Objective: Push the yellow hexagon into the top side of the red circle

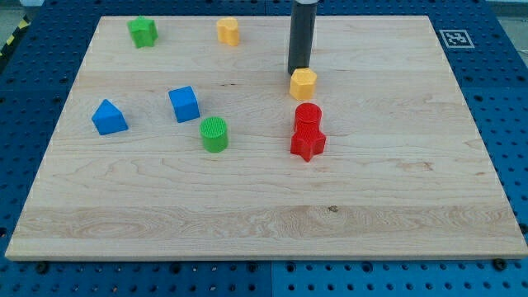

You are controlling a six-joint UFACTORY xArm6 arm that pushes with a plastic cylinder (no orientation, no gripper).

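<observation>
The yellow hexagon [303, 83] lies on the wooden board just above the red circle [308, 116], with a small gap between them. The dark rod comes down from the view's top, and my tip [298, 71] rests right behind the hexagon's top edge, touching or nearly touching it. A red star-shaped block [308, 144] sits against the red circle's bottom side.
A second yellow block [228, 31] and a green star-shaped block [143, 31] lie near the board's top edge. A blue cube [184, 104], a blue triangle-like block [108, 117] and a green circle [214, 134] lie at the left centre.
</observation>
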